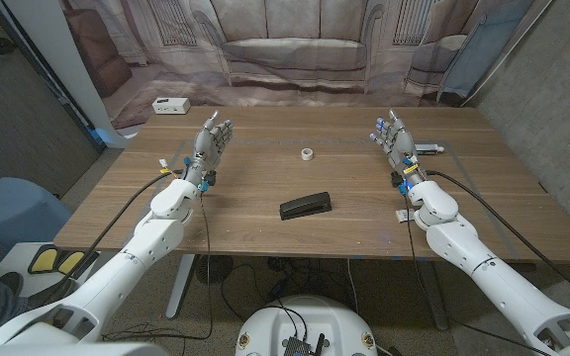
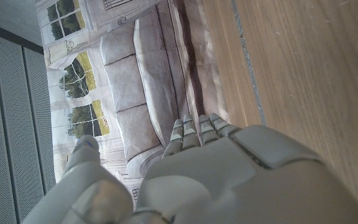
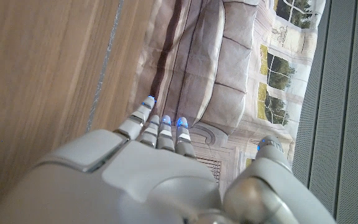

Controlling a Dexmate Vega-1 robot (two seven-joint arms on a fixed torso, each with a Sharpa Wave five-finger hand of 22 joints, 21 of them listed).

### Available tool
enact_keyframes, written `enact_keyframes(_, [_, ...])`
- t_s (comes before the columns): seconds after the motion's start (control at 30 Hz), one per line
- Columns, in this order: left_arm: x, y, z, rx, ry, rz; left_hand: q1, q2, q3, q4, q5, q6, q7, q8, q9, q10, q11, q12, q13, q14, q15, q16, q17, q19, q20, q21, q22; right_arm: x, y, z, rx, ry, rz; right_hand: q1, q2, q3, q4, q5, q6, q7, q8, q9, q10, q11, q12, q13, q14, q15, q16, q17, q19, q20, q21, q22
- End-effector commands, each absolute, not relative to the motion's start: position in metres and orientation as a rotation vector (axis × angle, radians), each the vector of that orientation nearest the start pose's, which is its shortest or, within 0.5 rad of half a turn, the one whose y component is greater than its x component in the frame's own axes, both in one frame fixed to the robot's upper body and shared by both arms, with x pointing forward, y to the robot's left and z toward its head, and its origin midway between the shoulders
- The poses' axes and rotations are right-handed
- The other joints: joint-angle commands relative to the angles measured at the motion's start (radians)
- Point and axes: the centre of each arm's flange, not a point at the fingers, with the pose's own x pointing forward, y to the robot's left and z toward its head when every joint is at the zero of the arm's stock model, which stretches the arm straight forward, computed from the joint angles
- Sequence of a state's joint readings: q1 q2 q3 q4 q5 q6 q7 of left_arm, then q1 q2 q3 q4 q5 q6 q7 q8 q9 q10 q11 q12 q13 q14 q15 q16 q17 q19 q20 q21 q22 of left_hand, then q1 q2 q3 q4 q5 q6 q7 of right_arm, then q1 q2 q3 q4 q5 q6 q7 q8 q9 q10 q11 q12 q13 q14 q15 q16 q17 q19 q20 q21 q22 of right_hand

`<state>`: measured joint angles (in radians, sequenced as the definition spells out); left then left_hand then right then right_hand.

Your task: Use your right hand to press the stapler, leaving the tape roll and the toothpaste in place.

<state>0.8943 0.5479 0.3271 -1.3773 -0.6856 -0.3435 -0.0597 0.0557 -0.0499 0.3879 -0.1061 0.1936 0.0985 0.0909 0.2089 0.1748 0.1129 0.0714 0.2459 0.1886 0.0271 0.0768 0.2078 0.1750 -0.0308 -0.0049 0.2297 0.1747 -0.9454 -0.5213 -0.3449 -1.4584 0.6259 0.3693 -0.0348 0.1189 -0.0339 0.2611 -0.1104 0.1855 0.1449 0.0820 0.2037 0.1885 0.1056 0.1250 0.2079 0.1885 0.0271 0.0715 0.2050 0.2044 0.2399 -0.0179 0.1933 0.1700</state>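
Wooden table point(image 1: 265, 242) is carrying everything, and nothing has been pressed yet. Well to the stapler's left, the left hand point(image 1: 209, 144) is waiting with fingers spread, holding nothing. The black stapler point(image 1: 306, 206) is lying mid-table, the tape roll point(image 1: 307, 153) sitting beyond it. Well to its right, the right hand point(image 1: 392, 136) is waiting, fingers apart and holding nothing, the toothpaste point(image 1: 429, 149) lying just beside that hand.

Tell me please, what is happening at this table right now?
Nothing is being handled yet. The robot's left hand and right hand are both open over the wooden table, holding nothing. The black stapler lies untouched between the arms, the small white tape roll sits behind it, and the white toothpaste tube lies beside the right hand.
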Motion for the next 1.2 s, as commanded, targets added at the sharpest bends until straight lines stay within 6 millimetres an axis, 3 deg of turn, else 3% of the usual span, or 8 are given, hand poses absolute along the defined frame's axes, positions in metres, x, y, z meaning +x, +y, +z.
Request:
enact_keyframes(0.03, [0.623, 0.306, -0.013, -0.012, -0.662, -0.208, 0.010, 0.002, 0.005, -0.007, 0.001, 0.010, 0.003, 0.004, 0.003, 0.010, 0.001, 0.006, 0.005, 0.004, 0.003, 0.003, 0.004, 0.004, 0.005, 0.002, 0.004, 0.597, -0.272, -0.021, 0.061, -0.735, 0.244, 0.012, 0.002, 0.001, -0.005, 0.005, 0.011, 0.000, 0.006, 0.001, 0.012, 0.004, 0.008, 0.002, 0.006, 0.002, 0.009, 0.003, 0.009, 0.002, 0.008, 0.002])
enact_keyframes(0.33, [0.623, 0.293, -0.023, -0.043, -0.646, -0.216, 0.018, 0.012, 0.009, -0.009, -0.001, 0.023, 0.005, 0.004, 0.003, 0.020, 0.003, 0.007, 0.005, 0.014, 0.006, 0.002, 0.004, 0.008, 0.009, 0.000, 0.004, 0.586, -0.274, -0.018, 0.055, -0.762, 0.268, 0.014, 0.004, 0.000, -0.006, 0.005, 0.032, -0.009, 0.012, 0.001, 0.019, 0.000, 0.008, 0.002, 0.009, 0.000, 0.009, 0.002, 0.011, 0.002, 0.008, 0.002])
enact_keyframes(0.57, [0.616, 0.286, -0.026, -0.064, -0.660, -0.225, 0.028, 0.025, 0.016, -0.012, -0.003, 0.052, 0.007, 0.008, 0.003, 0.050, -0.002, 0.013, 0.005, 0.042, 0.005, 0.005, 0.003, 0.033, 0.013, 0.003, 0.004, 0.574, -0.277, -0.021, 0.025, -0.786, 0.276, 0.019, 0.006, 0.000, -0.010, 0.005, 0.037, -0.007, 0.006, 0.000, 0.044, -0.006, 0.011, 0.002, 0.048, -0.017, 0.020, 0.001, 0.061, -0.017, 0.022, 0.002])
enact_keyframes(0.93, [0.603, 0.295, -0.026, -0.054, -0.695, -0.275, 0.034, 0.028, 0.017, -0.016, -0.005, 0.058, 0.008, 0.003, 0.003, 0.061, 0.005, 0.012, 0.005, 0.064, 0.009, 0.006, 0.003, 0.063, 0.019, 0.008, 0.003, 0.550, -0.270, -0.027, 0.042, -0.805, 0.300, 0.021, 0.007, -0.002, -0.012, 0.005, 0.037, 0.000, 0.002, -0.001, 0.036, 0.003, 0.004, 0.002, 0.027, -0.007, 0.009, 0.001, 0.037, -0.006, 0.008, 0.002])
enact_keyframes(1.2, [0.596, 0.307, -0.022, -0.041, -0.693, -0.243, 0.039, 0.028, 0.017, -0.019, -0.006, 0.079, 0.009, 0.004, 0.004, 0.082, 0.013, 0.015, 0.006, 0.087, 0.011, 0.007, 0.004, 0.095, 0.029, 0.013, 0.003, 0.530, -0.261, -0.027, -0.002, -0.840, 0.300, 0.019, 0.008, -0.006, -0.011, 0.004, 0.074, -0.013, 0.013, 0.000, 0.029, 0.000, -0.002, 0.002, 0.018, -0.002, 0.005, 0.002, 0.025, 0.004, 0.003, 0.002])
